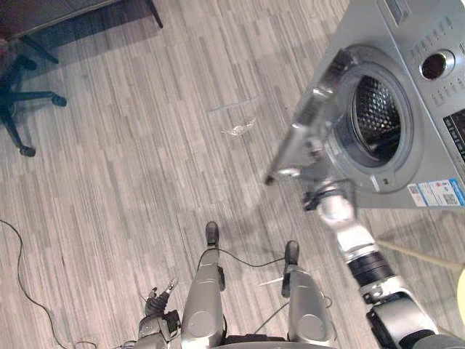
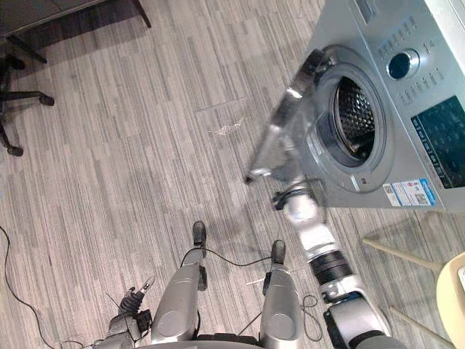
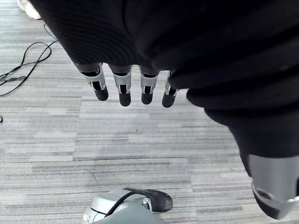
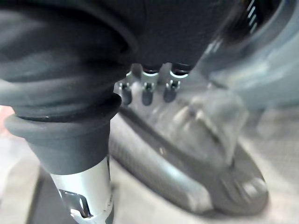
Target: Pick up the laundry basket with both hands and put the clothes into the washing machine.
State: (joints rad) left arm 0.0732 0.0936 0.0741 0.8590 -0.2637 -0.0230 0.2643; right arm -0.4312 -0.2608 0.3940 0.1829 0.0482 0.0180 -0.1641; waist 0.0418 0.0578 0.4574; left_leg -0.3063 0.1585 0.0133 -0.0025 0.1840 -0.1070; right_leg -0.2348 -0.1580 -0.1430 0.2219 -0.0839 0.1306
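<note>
The washing machine (image 1: 429, 131) fills the upper right of the frame, its round door (image 1: 305, 138) swung wide towards the wood-patterned floor (image 1: 145, 145) and the drum (image 1: 376, 116) exposed. The right robot hand (image 1: 323, 196) is raised to the door's lower edge, fingers (image 4: 147, 91) straight and apart, tips at the door's inner side, clasping nothing. The left robot hand (image 1: 156, 302) hangs at the lower left, fingers (image 3: 123, 88) relaxed and apart, empty. A cream-coloured thing (image 2: 454, 298) at the lower right edge is cut off too much to identify.
</note>
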